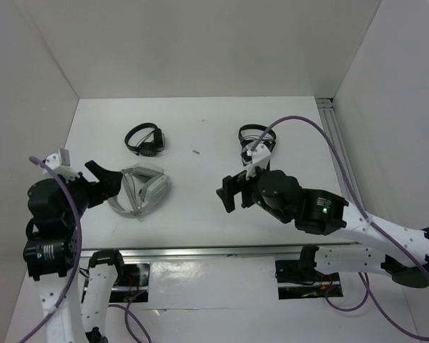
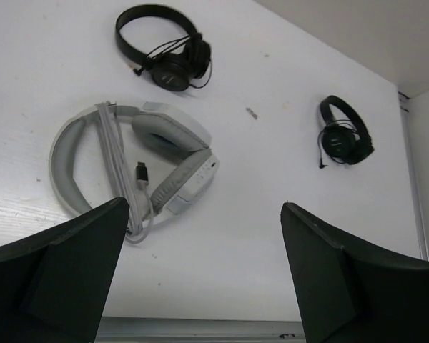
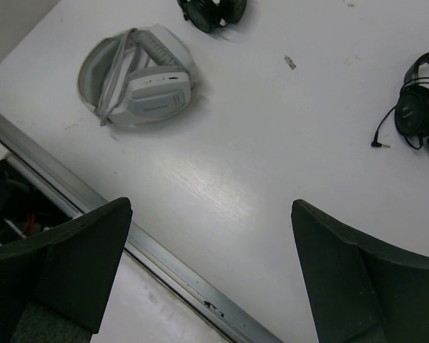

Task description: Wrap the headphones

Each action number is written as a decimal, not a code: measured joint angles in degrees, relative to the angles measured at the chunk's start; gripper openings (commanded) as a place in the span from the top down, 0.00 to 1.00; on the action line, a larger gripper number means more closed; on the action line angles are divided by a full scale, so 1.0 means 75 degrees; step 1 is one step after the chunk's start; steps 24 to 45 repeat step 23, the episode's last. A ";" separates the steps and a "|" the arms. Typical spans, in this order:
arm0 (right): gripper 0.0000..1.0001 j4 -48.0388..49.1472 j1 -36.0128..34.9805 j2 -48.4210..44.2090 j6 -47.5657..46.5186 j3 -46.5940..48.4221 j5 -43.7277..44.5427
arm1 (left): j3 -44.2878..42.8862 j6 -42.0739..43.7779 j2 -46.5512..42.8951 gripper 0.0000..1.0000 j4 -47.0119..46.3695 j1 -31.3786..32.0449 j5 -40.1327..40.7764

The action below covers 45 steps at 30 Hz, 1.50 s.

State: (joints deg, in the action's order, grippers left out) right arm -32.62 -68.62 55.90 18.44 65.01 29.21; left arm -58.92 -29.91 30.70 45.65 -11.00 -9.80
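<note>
The light grey headphones (image 1: pixel 141 190) lie flat at the near left of the table, earcups folded in, their thin grey cable wound in several turns across the headband (image 2: pixel 114 161). The cable's plug end (image 2: pixel 142 171) rests inside the band. They also show in the right wrist view (image 3: pixel 139 75). My left gripper (image 1: pixel 104 182) is open and empty, raised just left of the headphones (image 2: pixel 204 214). My right gripper (image 1: pixel 229 191) is open and empty, raised above mid-table, well right of them (image 3: pixel 211 214).
Two small black on-ear headphones lie farther back: one behind the grey pair (image 1: pixel 146 138) (image 2: pixel 168 50), one at the back right (image 1: pixel 256 137) (image 2: pixel 345 132) (image 3: pixel 423 111). A small speck (image 1: pixel 196 151) lies between them. A metal rail (image 1: pixel 222 250) edges the table's near side.
</note>
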 measured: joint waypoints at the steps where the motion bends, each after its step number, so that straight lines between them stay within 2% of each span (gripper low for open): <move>1: 0.00 -0.0061 0.0000 -0.0172 0.0064 -0.0017 -0.0073 | -0.0181 0.0035 -0.0189 0.00 0.0152 0.0000 -0.0090; 6: 0.00 -0.0554 -0.0003 -0.1105 0.0221 0.0067 -0.0245 | -0.1096 0.0219 -0.0682 0.00 0.1142 0.0256 0.0286; 10: 0.00 -0.0997 -0.0003 -0.1577 0.0224 0.0187 -0.0259 | -0.1233 0.0224 -0.0918 0.00 0.1580 0.0536 0.0525; 18: 0.00 -0.1682 -0.0003 -0.2133 0.0221 0.0629 -0.0265 | -0.0944 0.0425 -0.1224 0.00 0.1606 0.0568 -0.0259; 23: 0.00 -0.1824 -0.0003 -0.2159 0.0216 0.0694 -0.0239 | -0.1268 0.0574 -0.1177 0.00 0.1568 0.0565 -0.0428; 45: 0.00 -0.1824 -0.0003 -0.2159 0.0216 0.0694 -0.0239 | -0.1268 0.0574 -0.1177 0.00 0.1568 0.0565 -0.0428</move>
